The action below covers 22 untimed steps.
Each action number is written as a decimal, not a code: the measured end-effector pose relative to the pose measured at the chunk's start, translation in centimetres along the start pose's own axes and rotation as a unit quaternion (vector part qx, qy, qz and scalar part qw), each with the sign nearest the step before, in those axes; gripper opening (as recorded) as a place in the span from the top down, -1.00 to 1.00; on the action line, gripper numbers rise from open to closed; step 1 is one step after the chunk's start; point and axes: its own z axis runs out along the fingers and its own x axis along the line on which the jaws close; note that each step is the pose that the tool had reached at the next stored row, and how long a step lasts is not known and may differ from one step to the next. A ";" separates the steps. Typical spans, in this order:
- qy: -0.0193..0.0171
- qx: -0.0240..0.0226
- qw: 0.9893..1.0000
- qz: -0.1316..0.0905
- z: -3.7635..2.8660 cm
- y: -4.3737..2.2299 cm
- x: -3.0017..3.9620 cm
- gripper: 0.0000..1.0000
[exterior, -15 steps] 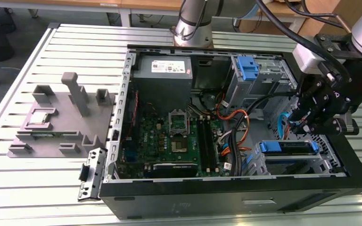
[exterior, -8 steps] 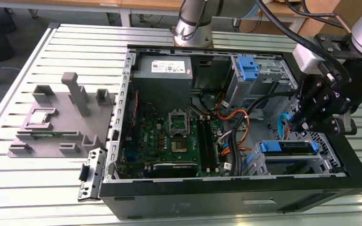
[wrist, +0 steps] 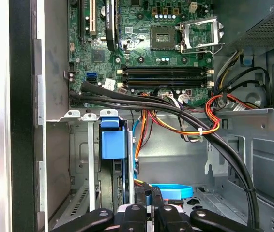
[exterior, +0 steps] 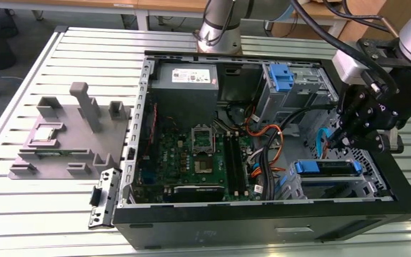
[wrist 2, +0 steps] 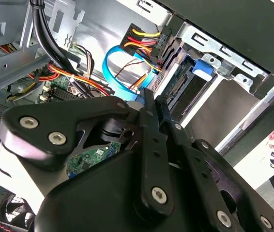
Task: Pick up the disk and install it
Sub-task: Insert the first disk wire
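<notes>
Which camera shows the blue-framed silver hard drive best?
The exterior view: the blue-framed silver hard drive shows along its full length. The first wrist view gives its blue end head on; the second wrist view catches just a blue corner.

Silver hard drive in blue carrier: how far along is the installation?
Done, apparently: the silver hard drive in its blue plastic carrier sits in a metal drive bay of the black computer case. In hand: probably the blue cable; the gripper is shut near the drive. Left: full seating unconfirmed.
</notes>
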 end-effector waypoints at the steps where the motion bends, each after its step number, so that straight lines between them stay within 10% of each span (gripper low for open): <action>1: 0.000 0.000 1.000 0.000 0.00 0.00 0.00 0.68; 11: 0.000 0.003 1.000 0.000 0.12 0.07 0.79 0.68; 22: -0.001 0.028 1.000 -0.002 0.65 0.58 1.83 0.68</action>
